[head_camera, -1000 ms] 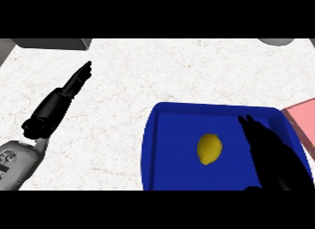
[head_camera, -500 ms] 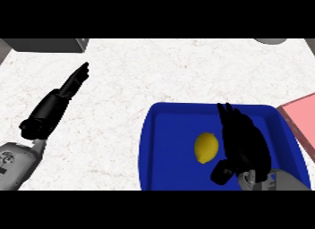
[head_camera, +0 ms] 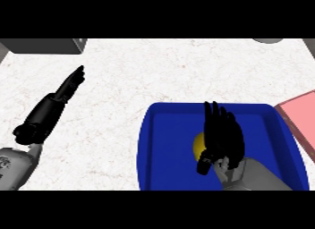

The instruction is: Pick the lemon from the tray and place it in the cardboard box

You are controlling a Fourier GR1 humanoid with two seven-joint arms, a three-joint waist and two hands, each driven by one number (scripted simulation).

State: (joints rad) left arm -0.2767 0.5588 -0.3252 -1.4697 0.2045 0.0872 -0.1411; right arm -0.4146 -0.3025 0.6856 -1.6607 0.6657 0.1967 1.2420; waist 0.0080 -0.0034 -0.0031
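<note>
My black right hand [head_camera: 221,134] has slid left over the small yellow lemon [head_camera: 198,144] in the deep blue plastic tray [head_camera: 161,152], fingers straight and together, thumb curling beneath (nothing gripped yet), so the grasp comes next.

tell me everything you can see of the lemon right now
Only a thin yellow sliver of the lemon shows; the right hand covers the rest. It lies inside the blue tray, near the middle of its floor. The surface looks smooth and plain yellow. The hand's fingers stretch straight over it, with the thumb low at its left side; whether they touch it cannot be told. Its full shape and tilt are hidden.
</note>
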